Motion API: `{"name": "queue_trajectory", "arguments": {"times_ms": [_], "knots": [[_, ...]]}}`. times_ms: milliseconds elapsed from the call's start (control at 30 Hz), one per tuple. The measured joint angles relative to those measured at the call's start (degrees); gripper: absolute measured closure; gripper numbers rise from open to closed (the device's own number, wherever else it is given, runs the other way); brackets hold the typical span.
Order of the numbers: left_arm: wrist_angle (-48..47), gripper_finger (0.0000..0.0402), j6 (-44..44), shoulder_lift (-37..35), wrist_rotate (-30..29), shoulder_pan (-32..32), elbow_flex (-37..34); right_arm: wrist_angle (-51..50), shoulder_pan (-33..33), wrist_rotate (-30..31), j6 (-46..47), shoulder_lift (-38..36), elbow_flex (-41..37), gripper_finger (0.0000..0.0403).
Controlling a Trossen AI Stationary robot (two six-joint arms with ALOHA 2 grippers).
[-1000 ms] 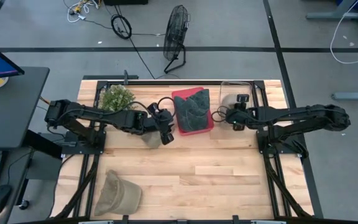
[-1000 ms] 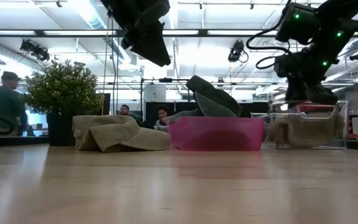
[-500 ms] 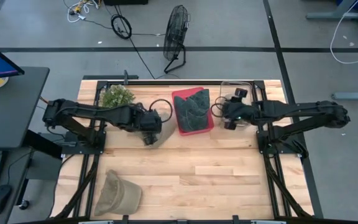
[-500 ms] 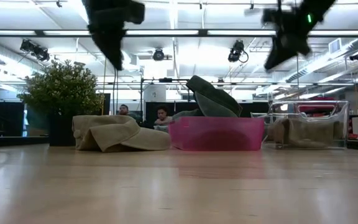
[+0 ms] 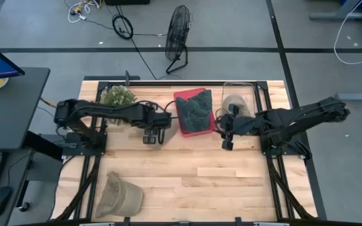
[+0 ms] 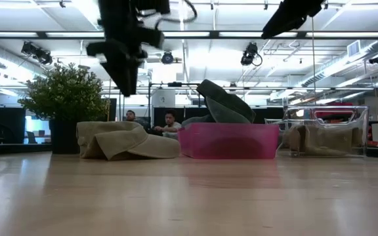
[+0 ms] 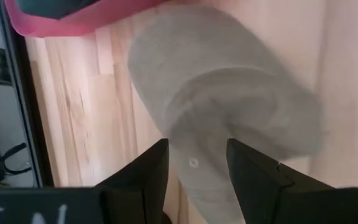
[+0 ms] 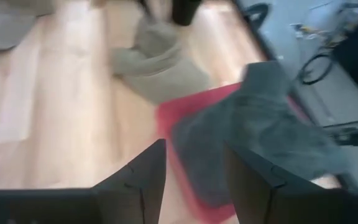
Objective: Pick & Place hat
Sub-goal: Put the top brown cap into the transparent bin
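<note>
A tan hat [image 7: 229, 106] lies on the wood beside the pink tray [image 7: 73, 22], resting on its brim and crown [image 6: 126, 139]. My left gripper [image 7: 194, 146] hangs open above it, fingers pointing down, clear of it in the low view [image 6: 125, 88]. In the high view that gripper [image 5: 151, 138] covers most of the hat. My right gripper [image 5: 226, 143] is open and empty, high above the table near the tray's right side [image 6: 284, 19]. A dark grey hat [image 5: 195, 108] sits in the pink tray. Another tan hat [image 5: 119, 194] lies near the table's near left corner.
A potted plant [image 5: 118, 97] stands at the far left, just behind the left arm. A clear box [image 5: 236, 100] with a tan hat inside stands right of the tray. Bare wood [image 5: 231, 176] spans the table's middle and near right. People sit in the room beyond [image 6: 169, 121].
My left gripper has moved toward the table's left, turned to point steeply down and come lower over the tan hat. My right gripper has left the clear box, risen and moved toward the near edge. The hats have stayed where they were.
</note>
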Motion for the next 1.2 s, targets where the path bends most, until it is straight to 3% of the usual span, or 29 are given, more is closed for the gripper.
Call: {"name": "queue_trajectory", "arguments": {"times_ms": [300, 533, 800, 967, 1200], "knots": [[0.26, 0.0236, 6.24, 10.0, 1.61, 4.02, 0.0, 0.04, 5.58, -2.36, -0.09, 5.68, 0.0, 0.0243], [0.88, 0.0236, 6.85, 15.35, -3.64, 5.8, 0.0, 0.14, 6.88, -2.29, -0.11, 9.51, 0.0, 0.0243], [-2.66, 0.0236, 5.28, 13.35, -4.67, 3.7, 0.57, 0.39, 7.69, -2.27, -0.06, 11.19, -0.04, 0.0243], [-0.48, 0.0236, 7.72, 12.43, -4.81, 3.19, 1.29, 0.79, 7.69, -2.25, 0.13, 11.12, -0.04, 0.0243], [6.04, 0.0236, 13.93, 13.06, -5.04, 7.06, -1.6, 1.79, 7.69, -2.27, 0.21, 11.12, -0.04, 0.0243]]}}
